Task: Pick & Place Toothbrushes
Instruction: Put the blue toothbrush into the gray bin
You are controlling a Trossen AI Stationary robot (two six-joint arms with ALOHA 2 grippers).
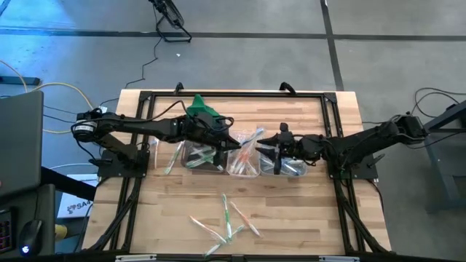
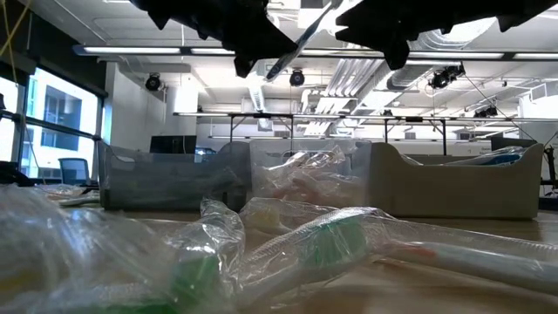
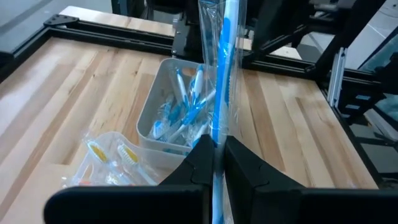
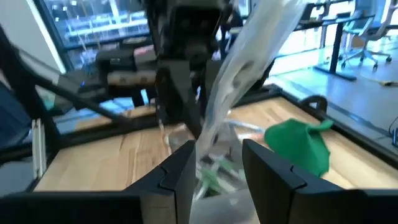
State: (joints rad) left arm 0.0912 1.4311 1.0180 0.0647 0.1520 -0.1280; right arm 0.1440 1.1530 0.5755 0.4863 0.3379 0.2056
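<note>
Holding a wrapped blue toothbrush (image 3: 222, 74) clenched above the middle tub (image 1: 244, 164), the left gripper (image 3: 219, 162) presented it to the unclenched right gripper (image 4: 217, 163), whose fingers straddled the wrapper; handover awaited right-gripper closure.

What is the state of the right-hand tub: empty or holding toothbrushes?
Holding toothbrushes: the left wrist view shows blue toothbrushes lying inside the tub.

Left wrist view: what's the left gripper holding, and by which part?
The left gripper is shut on a blue toothbrush in a clear wrapper, pinched near one end; the rest stands out past the jaws. Which end, head or handle, cannot be told.
</note>
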